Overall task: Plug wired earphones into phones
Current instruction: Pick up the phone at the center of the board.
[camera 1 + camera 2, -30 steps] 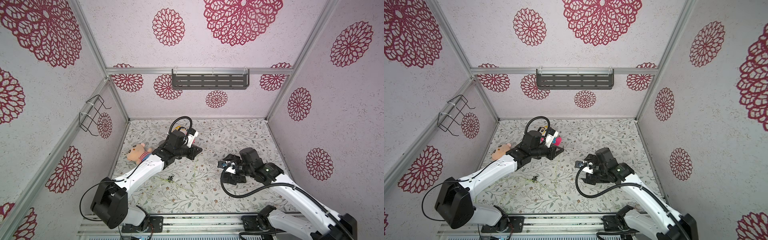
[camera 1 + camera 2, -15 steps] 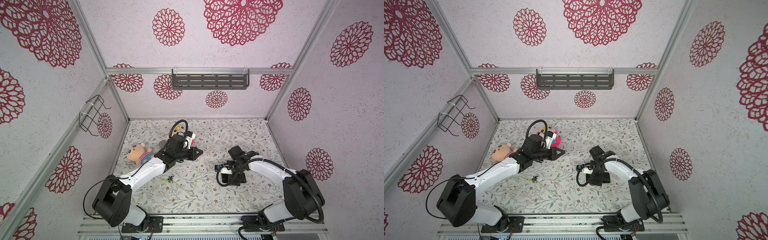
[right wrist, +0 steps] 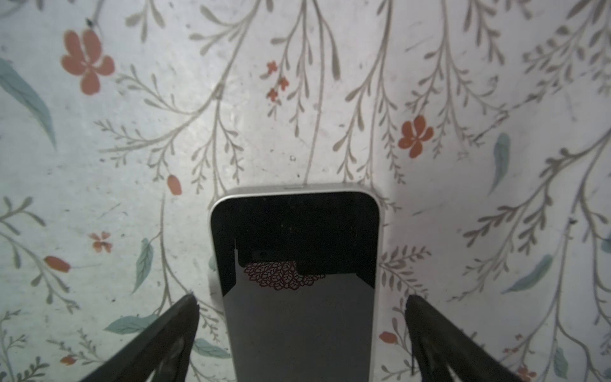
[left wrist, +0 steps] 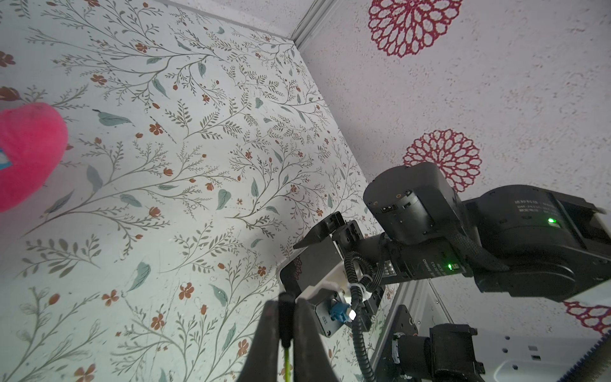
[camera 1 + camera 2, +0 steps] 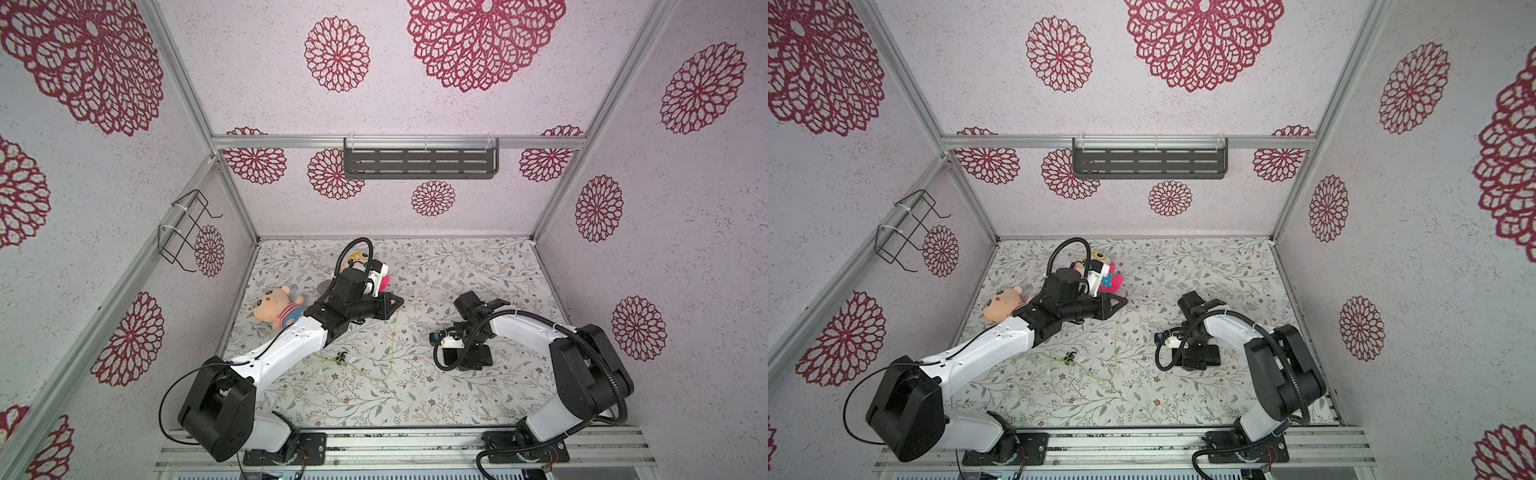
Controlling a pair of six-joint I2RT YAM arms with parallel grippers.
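My left gripper (image 4: 286,311) is shut on the small dark plug (image 4: 285,302) of the wired earphones. Their yellow-green cable (image 5: 395,332) hangs from the left gripper (image 5: 395,301) and trails over the floor to the earbuds (image 5: 343,355). The phone (image 3: 297,264), black and glossy with a pale rim, lies flat on the floral floor. My right gripper (image 3: 301,297) stands open over it, one finger on each long side, touching neither. The left wrist view shows the phone (image 4: 310,268) under the right gripper, a short way beyond the plug.
A plush doll (image 5: 276,307) lies by the left wall. A pink plush toy (image 5: 384,280) sits just behind the left wrist. A wire rack (image 5: 187,232) hangs on the left wall and a dark shelf (image 5: 419,162) on the back wall. Walls enclose three sides.
The right arm has folded, its elbow moving left and toward the back wall, and its open gripper has come down over the phone. The left gripper has kept the plug and barely moved.
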